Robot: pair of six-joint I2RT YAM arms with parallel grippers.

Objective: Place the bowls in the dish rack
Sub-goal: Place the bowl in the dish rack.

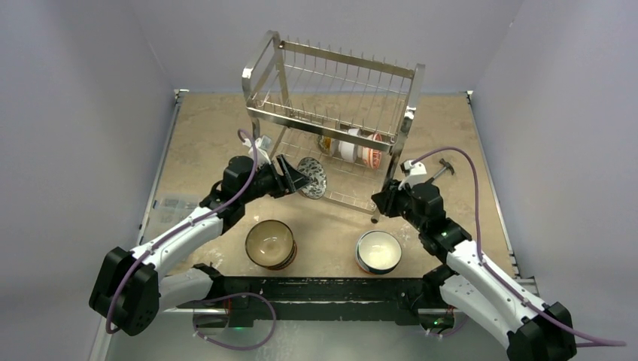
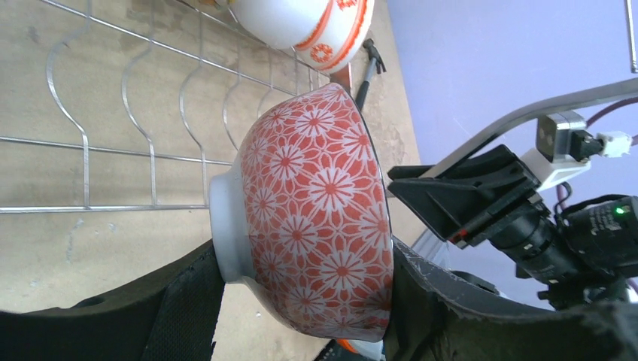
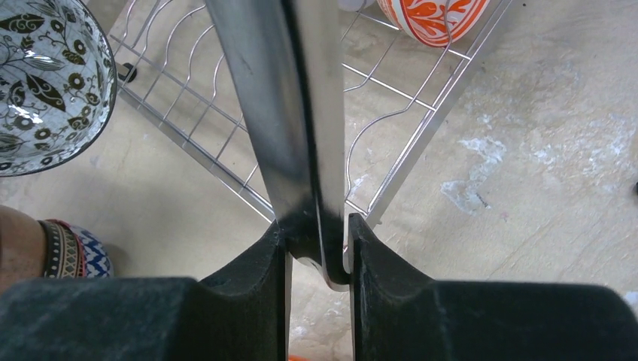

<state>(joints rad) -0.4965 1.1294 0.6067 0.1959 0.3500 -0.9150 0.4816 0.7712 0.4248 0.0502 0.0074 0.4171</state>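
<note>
My left gripper [image 1: 305,179] is clamped on a small red bowl with a white flower pattern [image 2: 316,195], one black finger [image 2: 180,301] against its white foot and the other across its mouth. The bowl is tipped on its side with its rim upright, at the front left of the lower tier of the tall two-tier chrome wire dish rack [image 1: 325,125]. I cannot tell whether it rests on the wires. From the right wrist view its inside shows white with dark leaves and flowers. My right gripper [image 3: 317,241] is closed on the rack's front right chrome post [image 3: 290,113], a finger pressed to each side near the foot. Farther back on the lower tier, white bowls with orange markings [image 1: 360,150] stand on edge. On the tan table [image 1: 211,143], in front of the dish rack, a brown bowl with a pale inside [image 1: 270,244] and a white bowl [image 1: 378,250] sit upright, well apart.
</note>
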